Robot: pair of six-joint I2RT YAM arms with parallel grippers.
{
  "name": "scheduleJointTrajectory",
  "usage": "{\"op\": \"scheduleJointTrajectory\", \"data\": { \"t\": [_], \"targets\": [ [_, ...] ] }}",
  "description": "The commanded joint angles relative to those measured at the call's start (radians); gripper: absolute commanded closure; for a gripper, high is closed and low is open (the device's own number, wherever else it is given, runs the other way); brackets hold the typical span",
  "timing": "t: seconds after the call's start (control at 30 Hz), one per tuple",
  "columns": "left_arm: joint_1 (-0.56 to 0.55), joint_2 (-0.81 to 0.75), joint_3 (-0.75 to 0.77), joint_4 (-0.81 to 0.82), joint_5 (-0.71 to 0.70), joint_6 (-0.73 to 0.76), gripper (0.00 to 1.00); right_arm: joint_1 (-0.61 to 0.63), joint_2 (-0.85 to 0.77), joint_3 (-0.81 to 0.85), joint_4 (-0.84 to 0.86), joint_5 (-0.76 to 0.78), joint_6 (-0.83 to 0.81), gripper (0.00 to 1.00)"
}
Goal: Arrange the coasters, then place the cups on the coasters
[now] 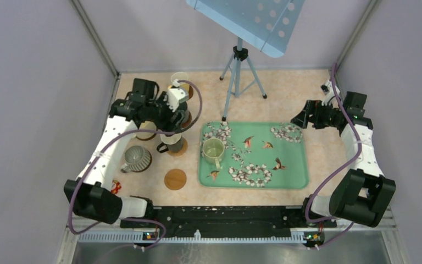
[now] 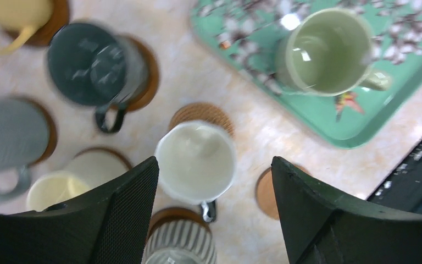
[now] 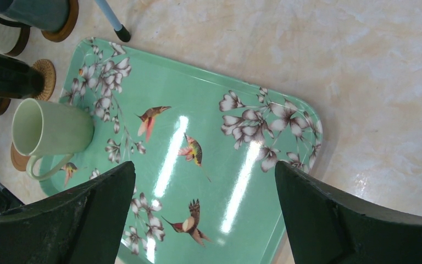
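My left gripper (image 2: 214,160) is open and hovers above the black cup with the white inside (image 2: 196,162), which stands on a woven coaster (image 2: 200,114). Around it, each on a brown coaster, stand the dark green cup (image 2: 90,63), the grey cup (image 2: 8,137), the cream cup (image 2: 55,190) and the ribbed grey cup (image 2: 178,245). The yellow cup (image 2: 11,16) shows at the top left. One bare coaster (image 1: 175,179) lies near the front. The pale green cup (image 1: 213,149) sits on the floral tray (image 1: 291,165). My right gripper (image 3: 205,165) is open and empty over the tray's right part.
A tripod (image 1: 240,71) carrying a blue perforated panel stands behind the tray, one foot (image 3: 122,36) close to its back edge. Grey walls enclose the table on the left, right and back. The black base rail (image 1: 225,214) runs along the near edge.
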Motion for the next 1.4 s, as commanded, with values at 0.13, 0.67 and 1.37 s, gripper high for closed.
{"op": "scheduleJointTrajectory", "data": {
  "t": [0.13, 0.67, 1.37],
  "targets": [
    [-0.354, 0.099, 0.041, -0.052, -0.013, -0.111, 0.2, 0.009, 0.003, 0.012, 0.011, -0.001, -0.008, 0.04],
    [-0.622, 0.13, -0.198, 0.166, -0.276, -0.642, 0.01, 0.009, 0.006, 0.013, 0.011, 0.01, -0.01, 0.04],
    [-0.625, 0.259, -0.162, 0.282, -0.298, -0.688, 0.01, 0.009, 0.02, 0.016, 0.006, 0.011, -0.016, 0.04]
  ]
}}
